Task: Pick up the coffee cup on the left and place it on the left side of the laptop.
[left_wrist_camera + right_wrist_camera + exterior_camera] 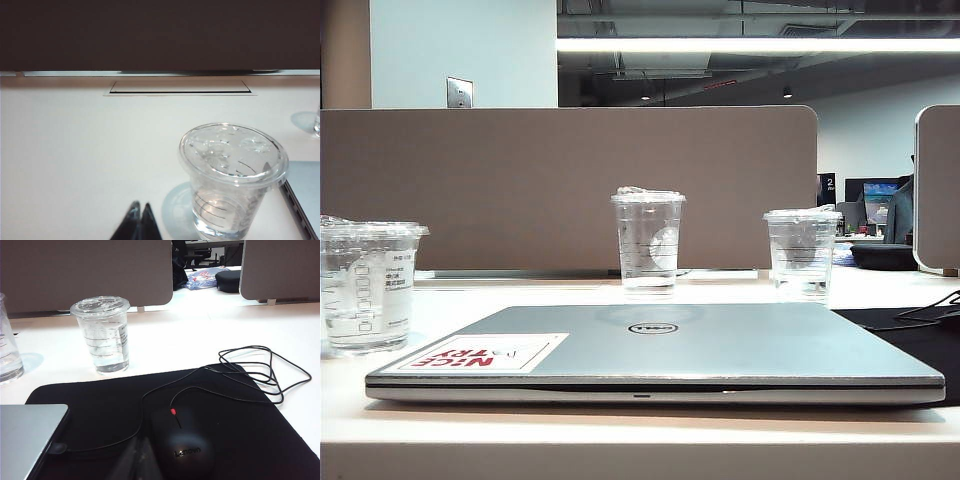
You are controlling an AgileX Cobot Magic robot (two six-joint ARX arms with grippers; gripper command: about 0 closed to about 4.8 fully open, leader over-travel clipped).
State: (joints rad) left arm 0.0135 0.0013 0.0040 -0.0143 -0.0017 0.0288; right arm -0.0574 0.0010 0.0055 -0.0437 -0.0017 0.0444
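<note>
Three clear cups are seen; the coffee cup (368, 285) stands upright at the exterior frame's left edge, beside the laptop (720, 345). It sits just right of the closed left end effector (140, 209), the nearer one. The right end effector (139, 444) is closed, empty.

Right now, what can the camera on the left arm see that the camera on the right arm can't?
Only the left wrist view shows the short clear plastic coffee cup with a clear lid, standing on the white table, and the shut left gripper beside it.

Only the right wrist view shows the black Lenovo mouse on a black mouse pad, its tangled black cable, another short clear cup and the shut right gripper.

Both show a corner of the flat silver-grey laptop.
</note>
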